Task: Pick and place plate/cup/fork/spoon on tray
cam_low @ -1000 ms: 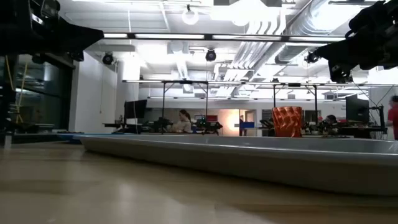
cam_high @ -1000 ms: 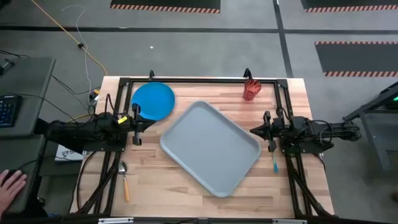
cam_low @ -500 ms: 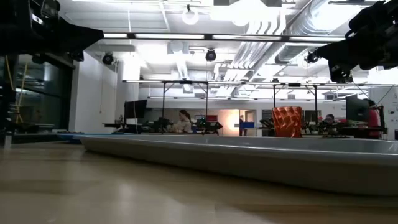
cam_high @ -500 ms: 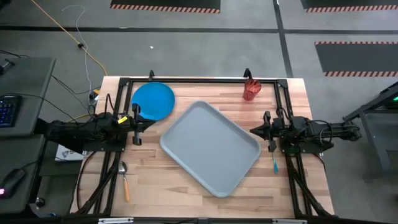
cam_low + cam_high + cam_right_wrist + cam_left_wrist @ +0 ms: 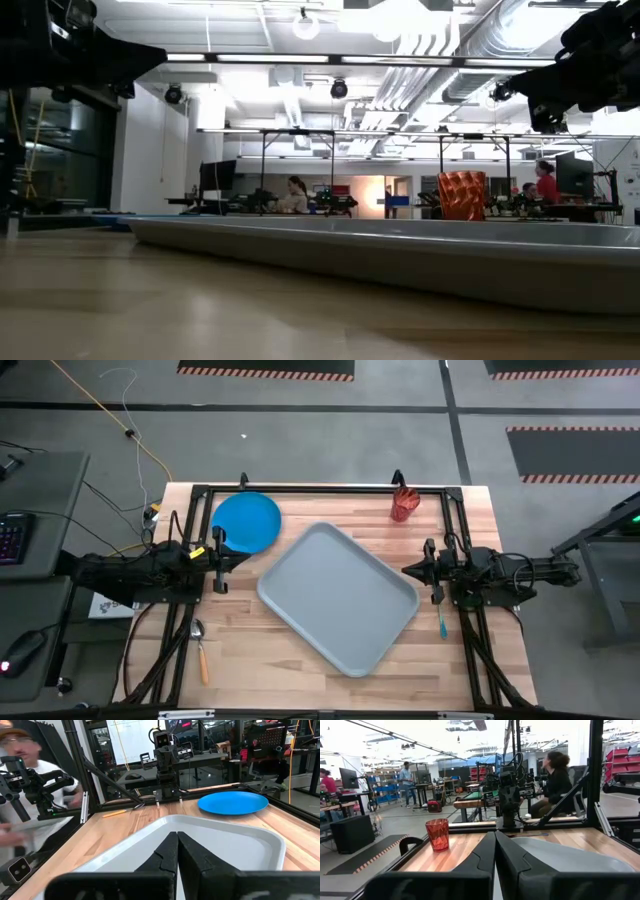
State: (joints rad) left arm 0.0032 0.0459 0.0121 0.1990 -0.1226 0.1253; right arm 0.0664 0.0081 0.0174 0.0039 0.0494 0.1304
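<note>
While the big grey tray [image 5: 338,597] sits empty, the blue plate [image 5: 247,521], red cup [image 5: 403,506], fork [image 5: 442,624] and spoon [image 5: 200,648] lie around it, and the left gripper [image 5: 238,558] and right gripper [image 5: 408,570] wait beside it, fingers pressed together.

— What lies around the bench [image 5: 330,660]?
— Grey floor [image 5: 330,450], with red-and-black striped mats [image 5: 265,370] beyond the bench's far edge and a yellow cable [image 5: 100,410] running toward its far left corner.
— And the room behind the bench?
— White ceiling with bright strip lights [image 5: 290,58] and pale ducts [image 5: 440,40]. Dark-framed workstations [image 5: 300,170] stand farther back; a person in red [image 5: 546,182] stands among them.
</note>
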